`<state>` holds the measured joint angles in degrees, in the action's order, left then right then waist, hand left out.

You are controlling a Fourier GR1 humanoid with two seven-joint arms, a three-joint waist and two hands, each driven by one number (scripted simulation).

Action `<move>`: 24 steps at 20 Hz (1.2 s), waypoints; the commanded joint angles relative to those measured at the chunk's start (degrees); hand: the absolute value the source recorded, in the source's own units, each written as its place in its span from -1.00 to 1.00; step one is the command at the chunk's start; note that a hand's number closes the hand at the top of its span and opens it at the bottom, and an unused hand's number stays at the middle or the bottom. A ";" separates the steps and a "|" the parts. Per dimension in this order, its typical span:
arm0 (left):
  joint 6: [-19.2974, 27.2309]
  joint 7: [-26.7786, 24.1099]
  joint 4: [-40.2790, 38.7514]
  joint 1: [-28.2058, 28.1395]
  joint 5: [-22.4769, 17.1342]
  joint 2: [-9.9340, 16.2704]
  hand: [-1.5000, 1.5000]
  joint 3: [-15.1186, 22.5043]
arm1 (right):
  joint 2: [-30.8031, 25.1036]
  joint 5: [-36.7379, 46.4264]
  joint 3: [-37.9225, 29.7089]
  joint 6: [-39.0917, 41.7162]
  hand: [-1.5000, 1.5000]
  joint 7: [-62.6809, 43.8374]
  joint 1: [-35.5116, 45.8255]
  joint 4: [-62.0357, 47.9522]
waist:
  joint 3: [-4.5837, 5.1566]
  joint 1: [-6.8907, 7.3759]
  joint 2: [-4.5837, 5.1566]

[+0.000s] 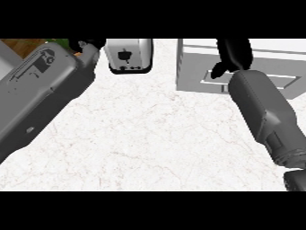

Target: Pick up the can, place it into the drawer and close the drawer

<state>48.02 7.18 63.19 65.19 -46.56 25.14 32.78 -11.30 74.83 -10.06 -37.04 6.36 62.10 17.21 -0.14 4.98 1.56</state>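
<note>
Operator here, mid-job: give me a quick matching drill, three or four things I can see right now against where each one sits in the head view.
Things:
1. toaster
2. drawer unit
3. left hand
4. right hand

Places:
A. over the drawer unit, upper right
B. top centre of the counter
C. top left, beside the toaster
D. upper right of the counter

Pairs: 1-B, 2-D, 3-C, 4-A

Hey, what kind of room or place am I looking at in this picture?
Most likely a kitchen: a white marble-look counter, a toaster standing at its back, and a white drawer unit at the right that the right hand reaches over.
</note>
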 commanded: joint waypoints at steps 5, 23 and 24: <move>0.71 2.41 2.92 -0.42 0.91 0.77 -1.00 0.15 | -3.61 0.67 -1.20 0.88 -1.00 -2.06 7.56 -4.17 | 0.02 1.02 0.38; 1.07 5.67 9.95 -3.79 1.28 4.50 -1.00 -0.49 | 0.04 -25.31 -24.29 15.41 -1.00 17.82 9.35 -5.15 | -0.13 1.46 0.19; 0.42 4.02 9.78 -5.87 1.83 3.74 -1.00 0.06 | -1.29 -25.49 -24.41 16.80 -1.00 19.40 9.42 -5.15 | -0.07 1.09 0.49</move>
